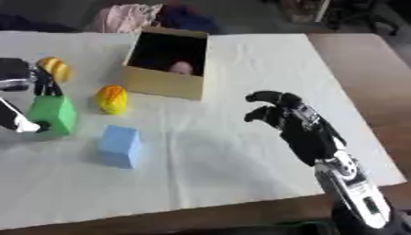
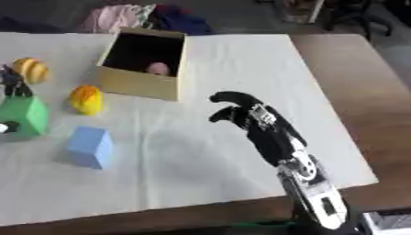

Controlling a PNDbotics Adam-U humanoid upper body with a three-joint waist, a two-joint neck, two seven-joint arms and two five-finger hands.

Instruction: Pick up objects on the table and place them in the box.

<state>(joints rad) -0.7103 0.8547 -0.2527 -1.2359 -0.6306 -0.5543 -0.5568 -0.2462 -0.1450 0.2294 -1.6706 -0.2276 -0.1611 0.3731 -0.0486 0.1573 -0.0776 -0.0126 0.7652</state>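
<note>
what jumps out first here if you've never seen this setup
The right hand, black with curled fingers holding nothing, hangs over the white cloth right of centre. Behind it the open cardboard box stands at the far middle, with something pink inside. At the left edge the left hand grips a green block, with a blue block and two yellow-orange things nearby.

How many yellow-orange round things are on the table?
2. One lies just left of the box; the other sits further left, near the left hand. More may be hidden inside the box.
</note>
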